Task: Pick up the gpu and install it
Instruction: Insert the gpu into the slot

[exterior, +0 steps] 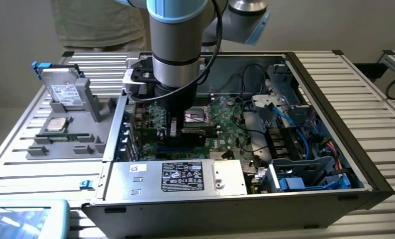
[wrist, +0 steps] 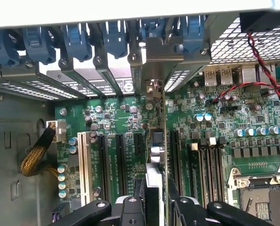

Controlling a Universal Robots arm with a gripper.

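- End effector (exterior: pixel 174 130) (wrist: pixel 155 207): you have it lowered inside the open computer case (exterior: pixel 250 209), clamped on the gpu; in the wrist view one black finger (wrist: pixel 130 209) sits on either side of the card.
- Gpu (exterior: pixel 196 135) (wrist: pixel 152 155): held on edge over the motherboard (exterior: pixel 227 127) (wrist: pixel 210 141), among the black expansion slots (wrist: pixel 104 160). Its silver end bracket (wrist: pixel 163 52) is against the case's rear wall, below the row of blue retention clips (wrist: pixel 78 40). You cannot tell whether its lower edge is seated in a slot.
- CPU socket (wrist: pixel 260 197): on the motherboard, to one side of the held card.
- Power supply (exterior: pixel 177 177): silver box along the case's near wall.
- Computer case: lying open on the slatted bench (exterior: pixel 376 99), from the middle toward the edge at the exterior view's right.
- Grey fixture tray (exterior: pixel 71 144): beside the case, toward the bench's edge at the exterior view's left; a hard drive (exterior: pixel 63 92) stands in it.
- Person (exterior: pixel 98 22): standing beyond the bench's far edge.
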